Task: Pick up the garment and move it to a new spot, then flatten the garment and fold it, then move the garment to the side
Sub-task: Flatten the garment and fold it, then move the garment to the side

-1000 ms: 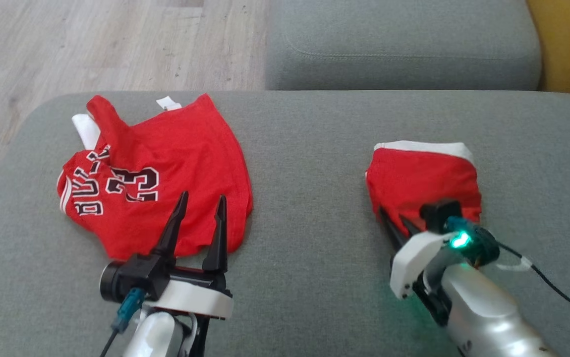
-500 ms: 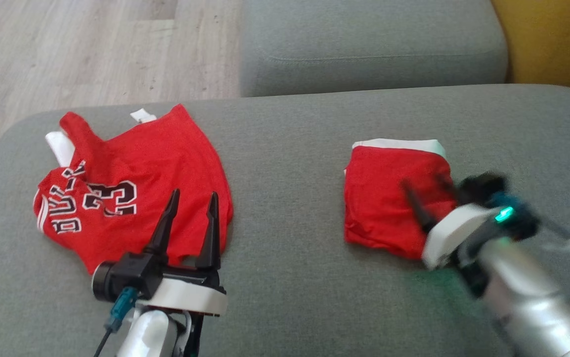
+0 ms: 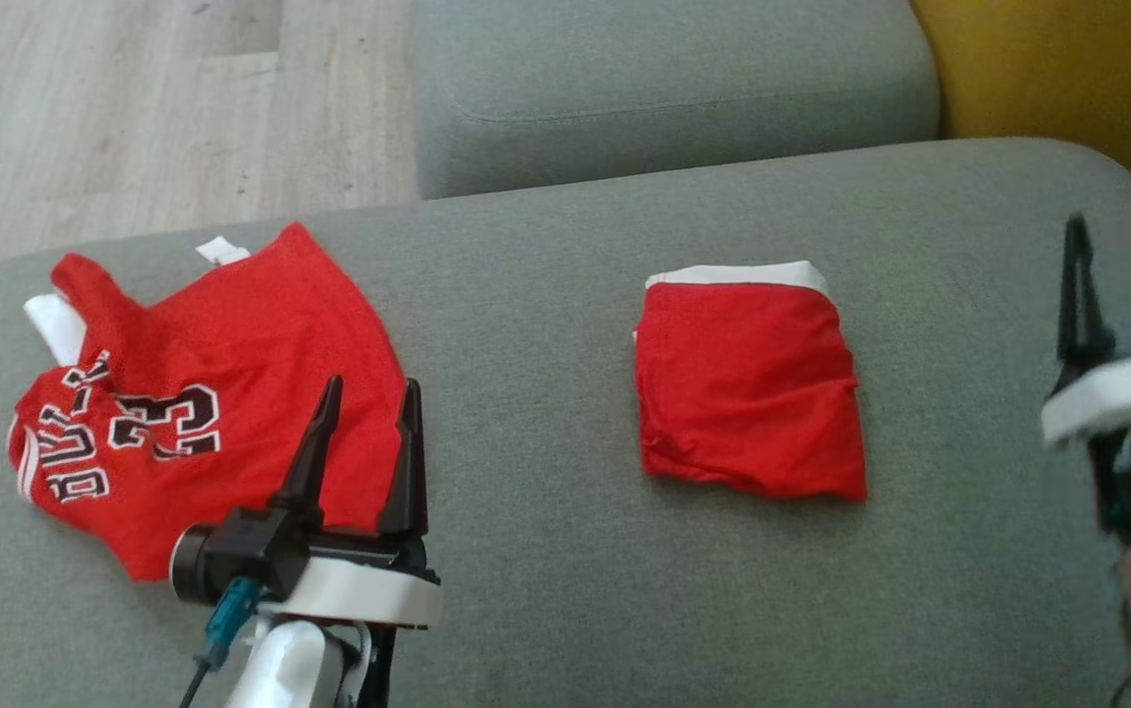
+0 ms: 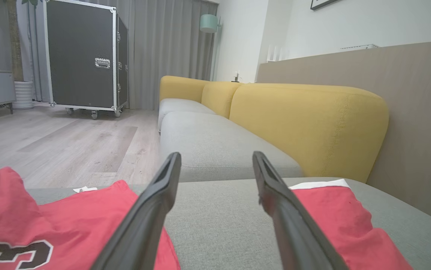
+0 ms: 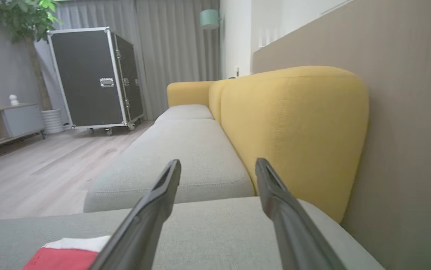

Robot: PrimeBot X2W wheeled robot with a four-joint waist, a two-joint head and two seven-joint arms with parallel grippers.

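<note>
Since the folded garment (image 3: 747, 393) looks finished, we log right end effector (image 3: 1116, 224) open and clear. Left end effector (image 3: 372, 383) open, idle over jersey (image 3: 202, 393).

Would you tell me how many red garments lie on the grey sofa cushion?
2: a spread red numbered jersey at left, a folded red white-trimmed garment right of centre.

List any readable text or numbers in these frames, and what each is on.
"23": black, white-edged number on the red jersey.
"BUL": lettering on the same jersey; the remaining letters are lost in a fold.
White tag at the jersey's edge: too small to read.
Folded red garment: no text shows.
</note>
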